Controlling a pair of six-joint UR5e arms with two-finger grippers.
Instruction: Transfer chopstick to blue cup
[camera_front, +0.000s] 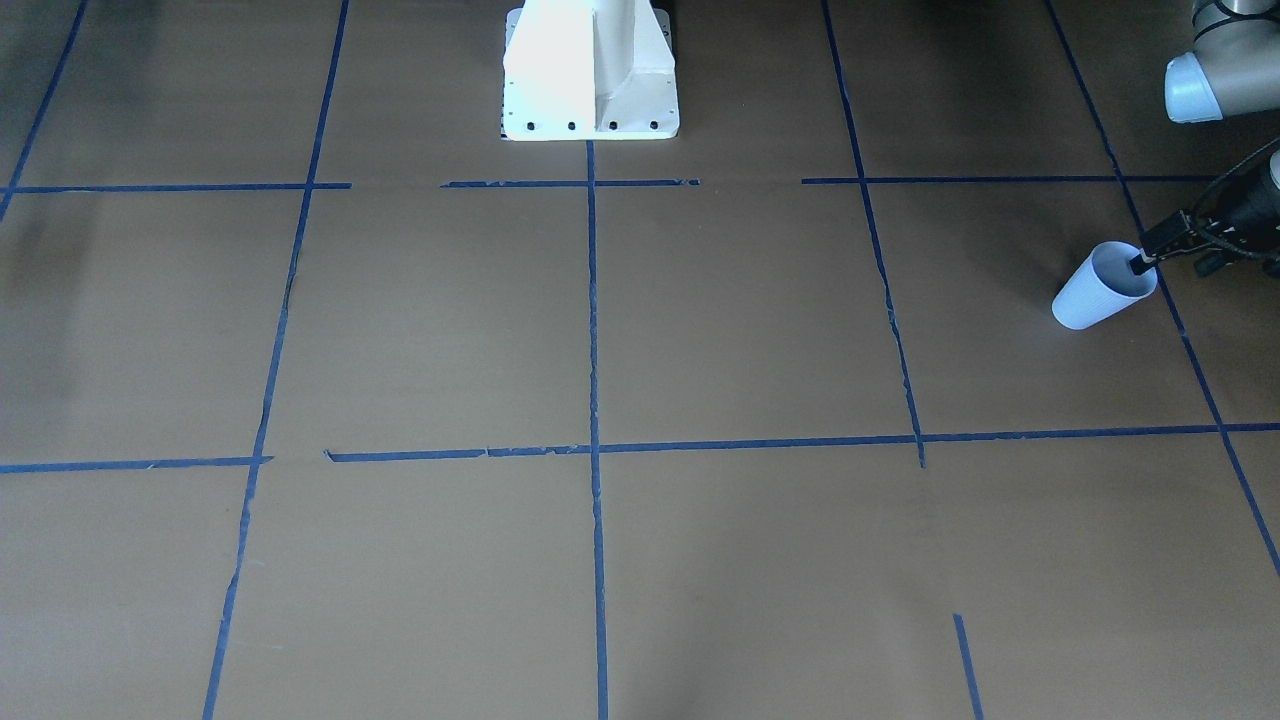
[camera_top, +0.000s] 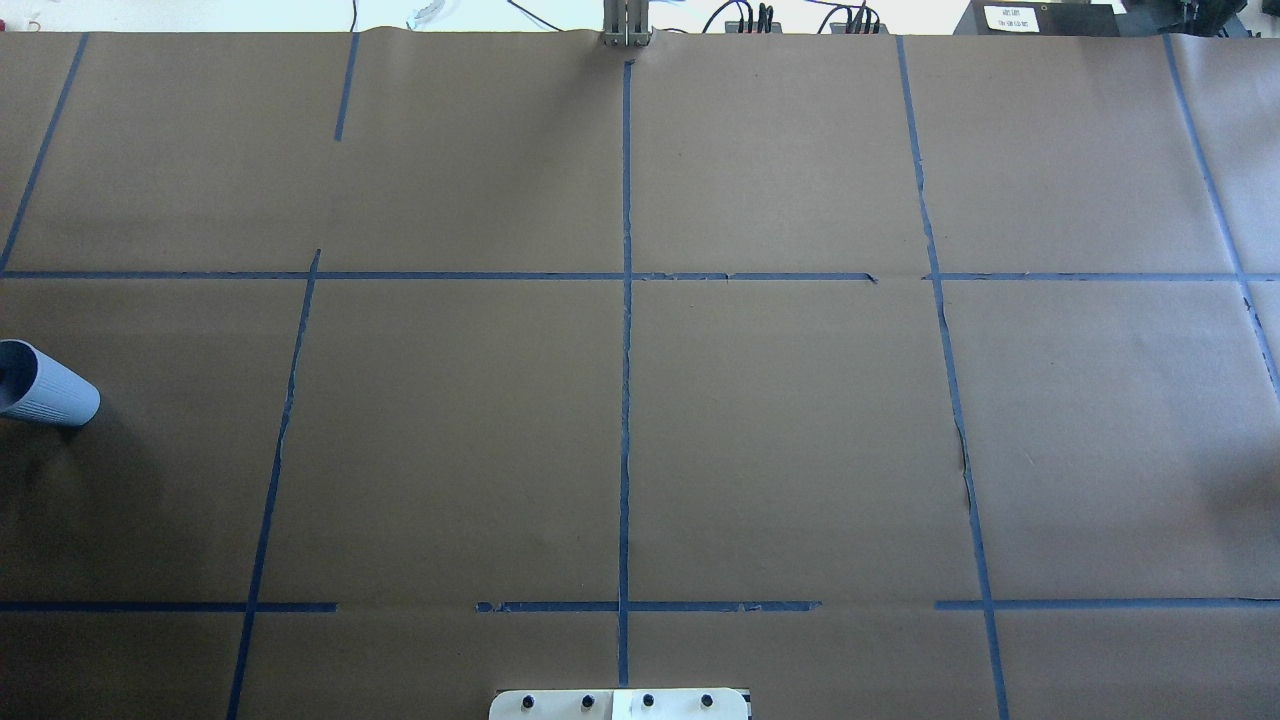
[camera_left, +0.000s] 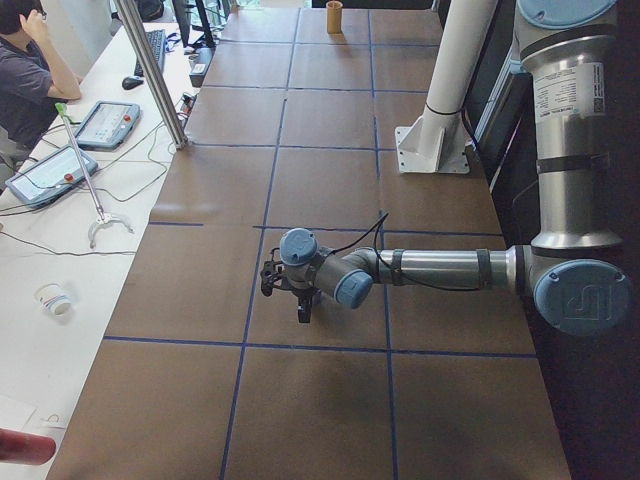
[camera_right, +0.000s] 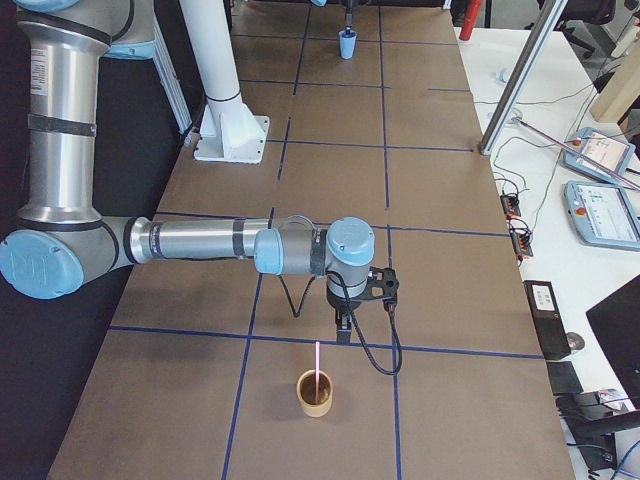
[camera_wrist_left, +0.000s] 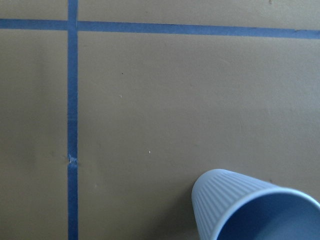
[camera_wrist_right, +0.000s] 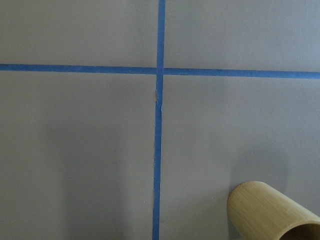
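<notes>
The blue cup (camera_front: 1095, 290) stands upright at the table's end on my left; it also shows in the overhead view (camera_top: 45, 388), the left wrist view (camera_wrist_left: 250, 210) and far off in the exterior right view (camera_right: 348, 45). My left gripper (camera_front: 1142, 264) hangs just over its rim; only a dark tip shows, but it is open. One pink chopstick (camera_right: 318, 362) stands in a bamboo cup (camera_right: 315, 393) at the opposite end. My right gripper (camera_right: 343, 330) hovers just beyond that cup, pointing down; I cannot tell its state.
The bamboo cup also shows in the right wrist view (camera_wrist_right: 272, 215) and far off in the exterior left view (camera_left: 333, 17). The white robot base (camera_front: 590, 70) stands at the table's middle edge. Blue tape lines cross the brown paper. Operators' desks with pendants flank the far side.
</notes>
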